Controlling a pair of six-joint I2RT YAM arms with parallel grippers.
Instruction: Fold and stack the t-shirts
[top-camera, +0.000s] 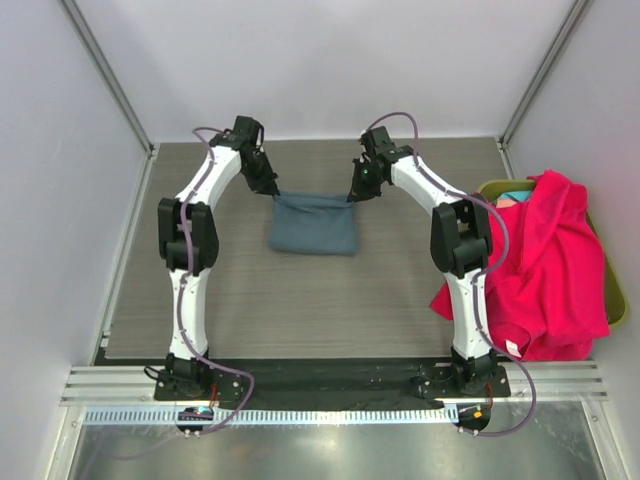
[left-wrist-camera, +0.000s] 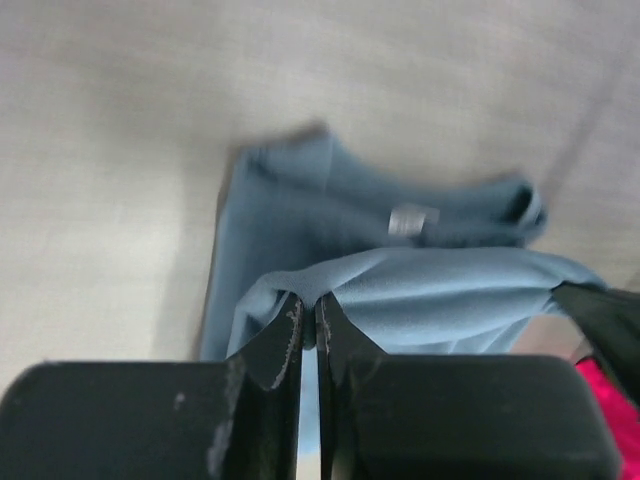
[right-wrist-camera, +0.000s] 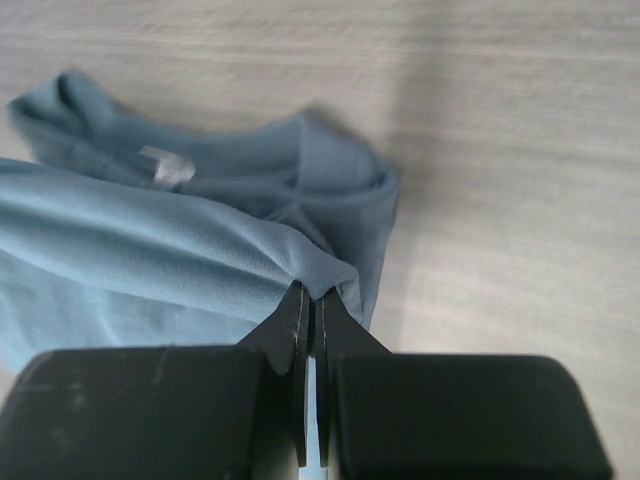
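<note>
While the blue shirt (top-camera: 313, 228) lies folded mid-table (top-camera: 250, 300), the left gripper (top-camera: 272, 190) and right gripper (top-camera: 355, 193) each have jaws clamped on its far edge, one at each corner; the red shirt (top-camera: 545, 265) drapes over the bin (top-camera: 619, 298) at the right

Folded slate-blue t-shirt (top-camera: 313, 225) at centre, white neck label (right-wrist-camera: 165, 167) showing, far edge raised, pink-red t-shirt (top-camera: 545, 270) crumpled at right.

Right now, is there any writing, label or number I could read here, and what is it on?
No text here can be read.
The white neck label on the grey-blue t-shirt: too blurred to read.
The small white tag on the pink-red t-shirt: too small to read.
</note>
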